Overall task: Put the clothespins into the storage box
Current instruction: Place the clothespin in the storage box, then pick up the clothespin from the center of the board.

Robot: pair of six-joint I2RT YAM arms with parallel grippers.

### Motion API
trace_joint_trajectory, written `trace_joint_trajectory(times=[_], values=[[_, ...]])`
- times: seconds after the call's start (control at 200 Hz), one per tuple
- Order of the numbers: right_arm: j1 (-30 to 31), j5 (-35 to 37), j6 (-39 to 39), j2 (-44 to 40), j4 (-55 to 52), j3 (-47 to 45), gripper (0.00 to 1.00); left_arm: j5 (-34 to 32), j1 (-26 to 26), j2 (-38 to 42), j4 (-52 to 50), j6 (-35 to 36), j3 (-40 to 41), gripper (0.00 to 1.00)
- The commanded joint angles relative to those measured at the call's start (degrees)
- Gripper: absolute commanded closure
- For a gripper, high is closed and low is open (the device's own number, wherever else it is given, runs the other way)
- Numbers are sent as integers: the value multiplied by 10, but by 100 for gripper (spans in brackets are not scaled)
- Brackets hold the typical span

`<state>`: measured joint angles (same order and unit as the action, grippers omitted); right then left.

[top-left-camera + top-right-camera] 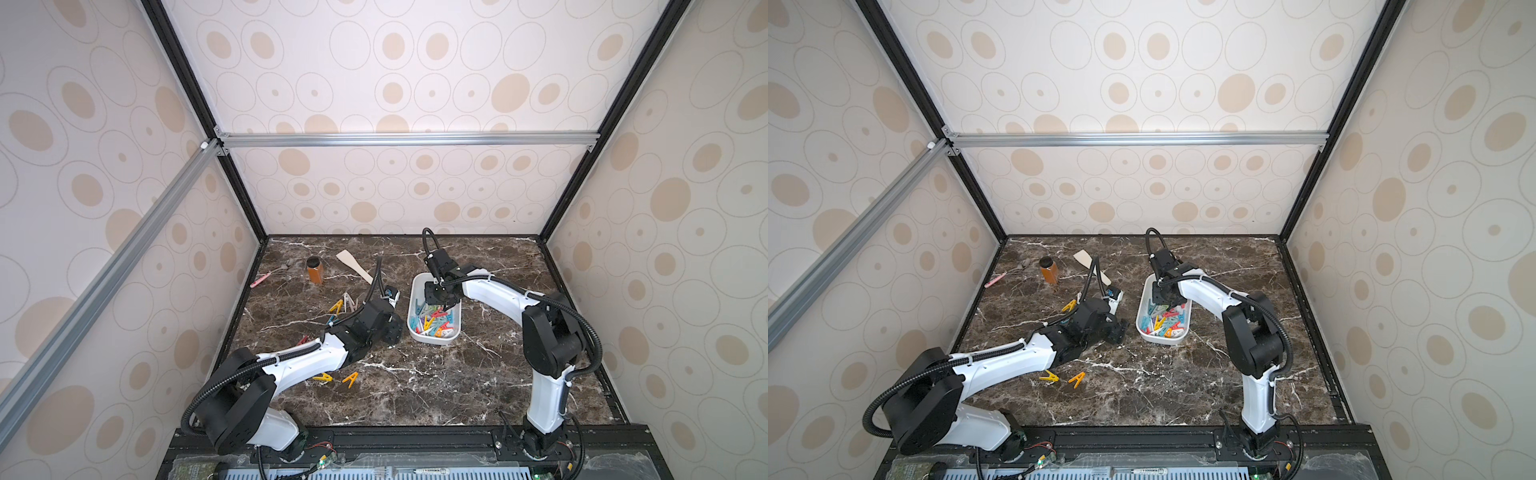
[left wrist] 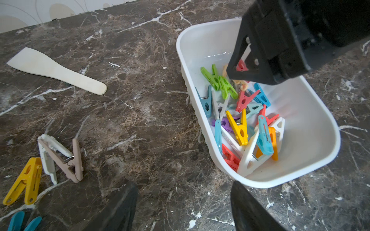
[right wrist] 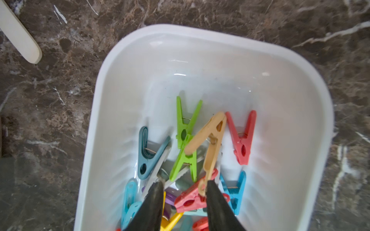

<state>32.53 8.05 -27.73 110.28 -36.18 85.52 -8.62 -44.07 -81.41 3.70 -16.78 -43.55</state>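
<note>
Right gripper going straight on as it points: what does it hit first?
The right gripper points down into the storage box; likely the tan clothespin by its fingertips first, then the red clothespin below. Depth unclear.

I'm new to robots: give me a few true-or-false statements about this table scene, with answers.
1. The white box holds many coloured pegs. True.
2. The right end effector hangs above the box. True.
3. Every peg is in the box. False: several, like a yellow peg, lie on the table.
4. The jar lies on its side. False: the jar stands upright.
5. The wooden spatula is inside the box. False: the spatula lies on the table.
</note>
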Motion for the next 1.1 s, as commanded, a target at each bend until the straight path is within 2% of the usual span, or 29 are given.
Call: trace_joint_trajectory(times=[0.0,0.09,0.205,0.32,0.415,0.53,0.72,1.09], values=[[50,36,20,-49,-40,9,60,-43,10,22,-26,19,-25,27],[109,12,46,-71,-32,-3,60,-44,55,62,-39,5,-10,27],[176,-56,70,-82,3,-33,61,17,155,129,-33,-33,36,27],[246,-125,110,-45,31,-34,62,41,241,172,-41,-61,76,27],[298,-120,156,8,22,-6,61,52,299,186,-63,-86,87,26],[318,-131,194,43,43,11,59,78,361,197,-77,-123,95,26],[339,-131,264,108,29,80,56,100,399,189,-71,-134,108,26],[358,-172,326,172,13,155,55,102,432,183,-76,-118,114,26]])
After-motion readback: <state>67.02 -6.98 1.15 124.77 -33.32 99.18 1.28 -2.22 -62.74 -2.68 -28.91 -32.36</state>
